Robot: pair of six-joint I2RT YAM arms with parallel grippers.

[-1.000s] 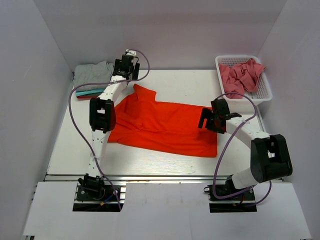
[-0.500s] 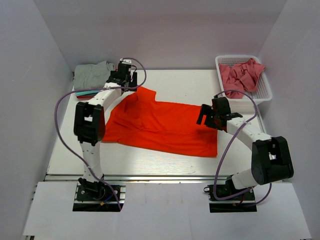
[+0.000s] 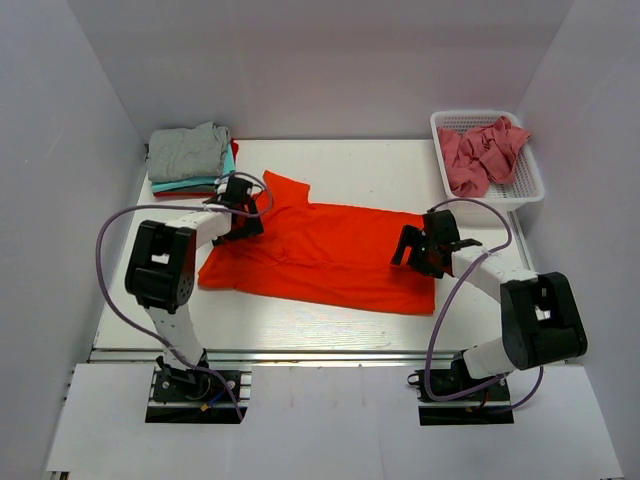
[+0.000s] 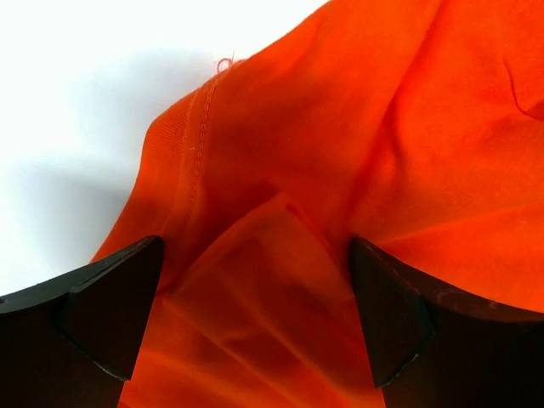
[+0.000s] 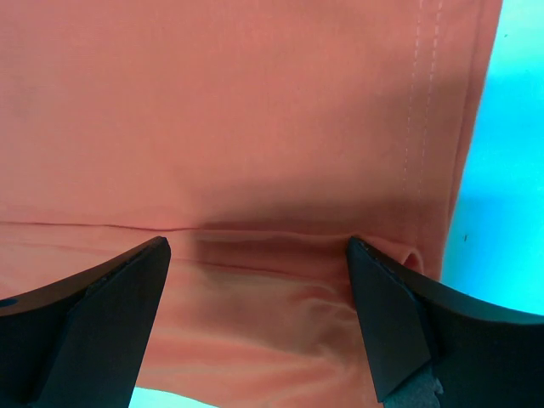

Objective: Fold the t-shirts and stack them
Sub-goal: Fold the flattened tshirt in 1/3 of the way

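Lying flat across the middle of the table, the orange-red t-shirt leaves bare margins near and far. The left gripper stands wide over its rumpled left edge, the right gripper wide over the stitched right hem. Folded t-shirts sit far left, a basket far right

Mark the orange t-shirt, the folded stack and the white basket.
orange t-shirt [image 3: 330, 255], top external view, middle of its body.
folded stack [image 3: 188, 150], top external view, grey shirt on top.
white basket [image 3: 531, 165], top external view, right rim.
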